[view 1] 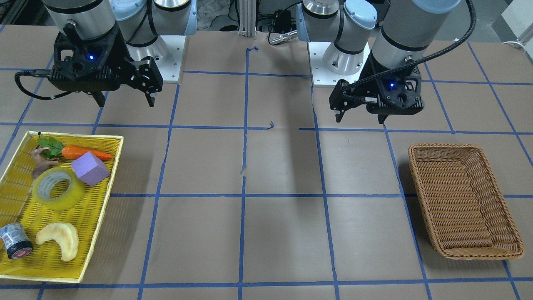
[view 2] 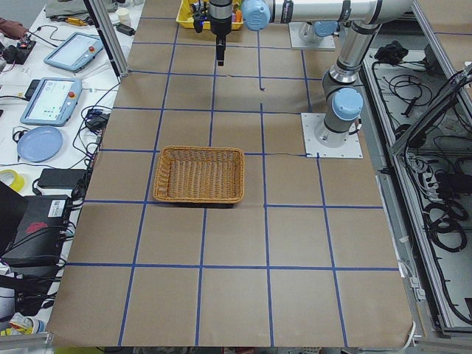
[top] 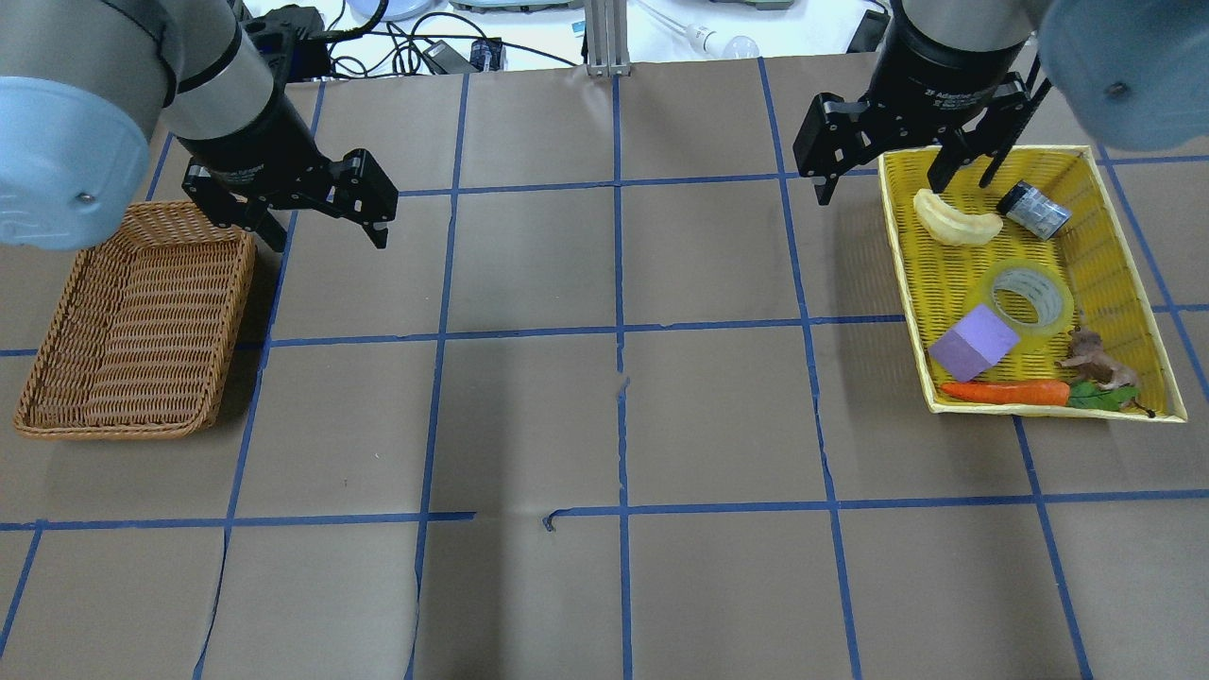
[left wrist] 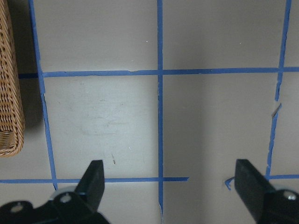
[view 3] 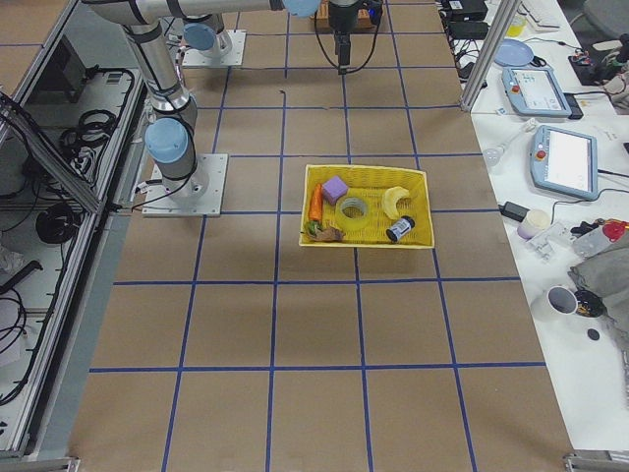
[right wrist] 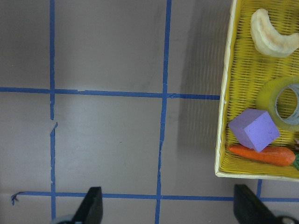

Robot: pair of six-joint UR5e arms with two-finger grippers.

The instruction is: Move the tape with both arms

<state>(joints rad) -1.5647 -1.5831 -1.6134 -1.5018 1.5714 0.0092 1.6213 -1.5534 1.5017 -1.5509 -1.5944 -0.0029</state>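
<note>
ok so this looks like the very start, nothing's been picked up. the tape [view 1: 58,188] is lying flat, hole up, in the yellow tray [view 1: 93,233] on the robot's right side of the bench [view 1: 283,233]. a purple block [view 1: 90,168] sits right against it, looks like touching. the right arm [view 1: 83,16] hovers above the bench by the tray's robot-side end, not over the tape, jaws wide apart and holding nothing. the left arm [view 1: 412,29] hangs near the wicker basket [view 1: 462,200] at the other end, its jaws apart too, nothing in them.

my guess for the next move: the right arm goes out over the tray and comes down on the tape, probably one finger in the core and one outside the ring, on the side away from the block. after that i'd expect a handoff mid-bench to the left arm, with the basket as the likely drop spot.
</note>
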